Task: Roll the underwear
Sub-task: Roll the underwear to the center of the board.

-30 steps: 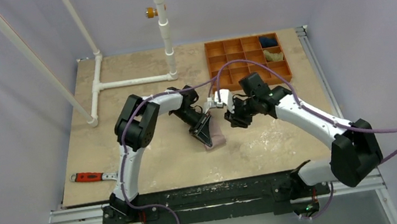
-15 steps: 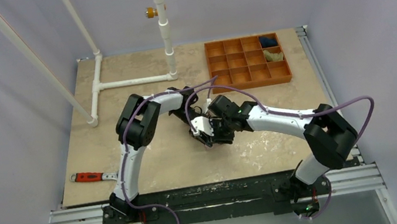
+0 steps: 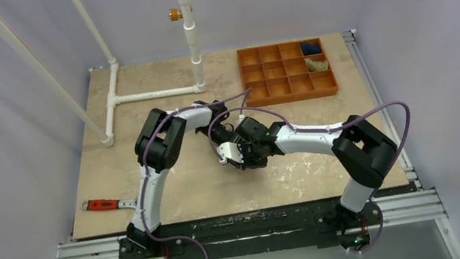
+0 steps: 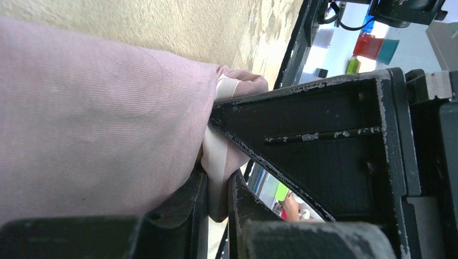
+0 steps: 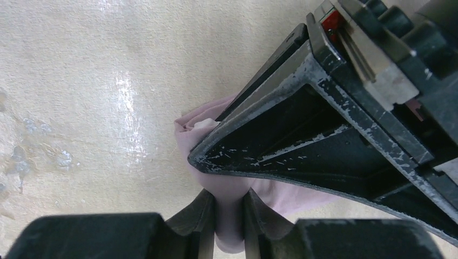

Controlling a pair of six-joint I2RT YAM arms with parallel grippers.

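Observation:
The underwear [image 4: 97,108] is a pale pink cloth lying on the tan table, with a cream band [image 4: 219,156] at its edge. My left gripper [image 4: 217,189] is shut on that band. My right gripper [image 5: 229,216] is shut on a fold of the pink underwear [image 5: 232,186], right beside the left gripper's black finger [image 5: 302,140]. In the top view the left gripper [image 3: 232,150] and the right gripper [image 3: 245,157] meet at the table's middle and hide nearly all of the cloth.
An orange compartment tray [image 3: 291,97] at the back right holds a dark blue bundle [image 3: 311,47] and an olive-tan bundle [image 3: 318,65]. A white pipe frame [image 3: 140,96] stands at the back left. A red-handled wrench [image 3: 104,204] lies near the front left edge.
My right arm has come down and a little left to the underwear and has closed on a fold next to the left gripper. The left arm has stayed put.

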